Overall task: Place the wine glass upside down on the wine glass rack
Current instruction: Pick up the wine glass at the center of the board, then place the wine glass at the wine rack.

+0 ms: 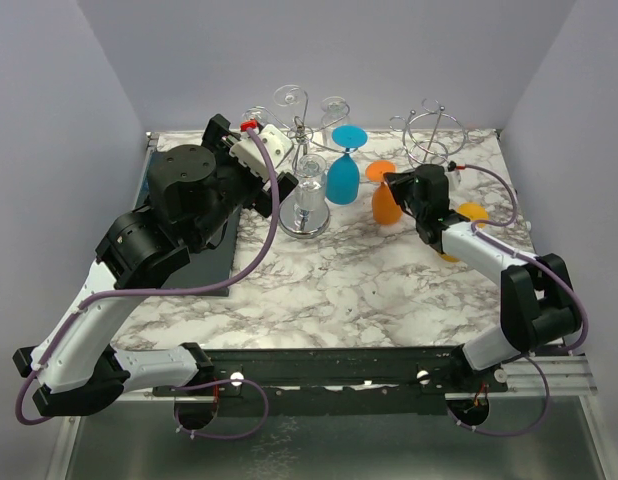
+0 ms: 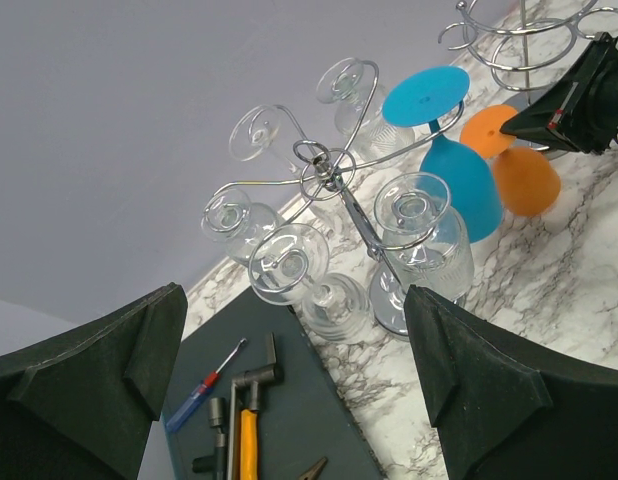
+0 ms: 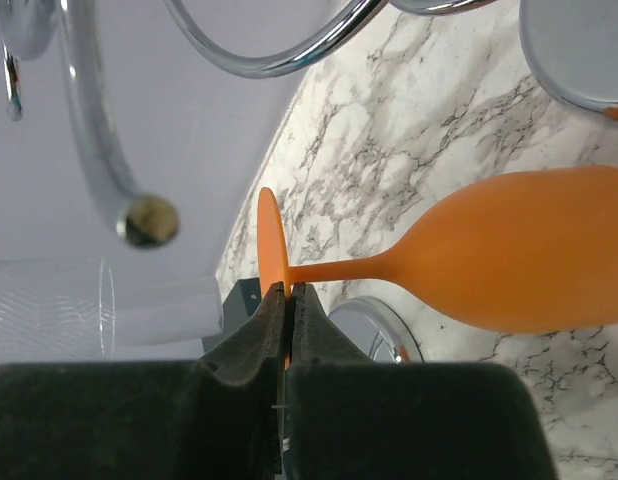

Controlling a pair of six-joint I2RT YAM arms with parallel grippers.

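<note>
— Looking at my right wrist feed, I see the right gripper [image 3: 289, 292] with its fingers pressed together on the orange wine glass [image 3: 509, 255], pinching the thin edge of its round foot. The stem runs off sideways from the fingertips, and the bowl is beyond it, with the marble table [image 1: 339, 300] in view around it.

— Is the glass up on the rack?

— No. From overhead it appears within the right half of the table. It sits just beside the blue wine glass [image 1: 342, 175], which hangs bowl-down from the chrome wine glass rack [image 2: 329, 178], and in front of a second wire rack [image 1: 436, 140] at the back edge. My gripper comes at it from the right, with its tip at the foot. The bowl is on the near side of the foot.

— Bowl touching the table?

— I can't tell; none of my views shows the underside of it.

— And your left arm?

— The left gripper [image 2: 294, 300] is spread wide and holds nothing. It hangs to the left of the chrome rack, well apart from the orange glass. Its camera looks straight at the clear wine glasses [image 2: 419, 240] hung on the rack's arms. Below it lies a dark mat [image 2: 309, 400] with a red-and-blue screwdriver [image 2: 204, 388] and other tools.
</note>
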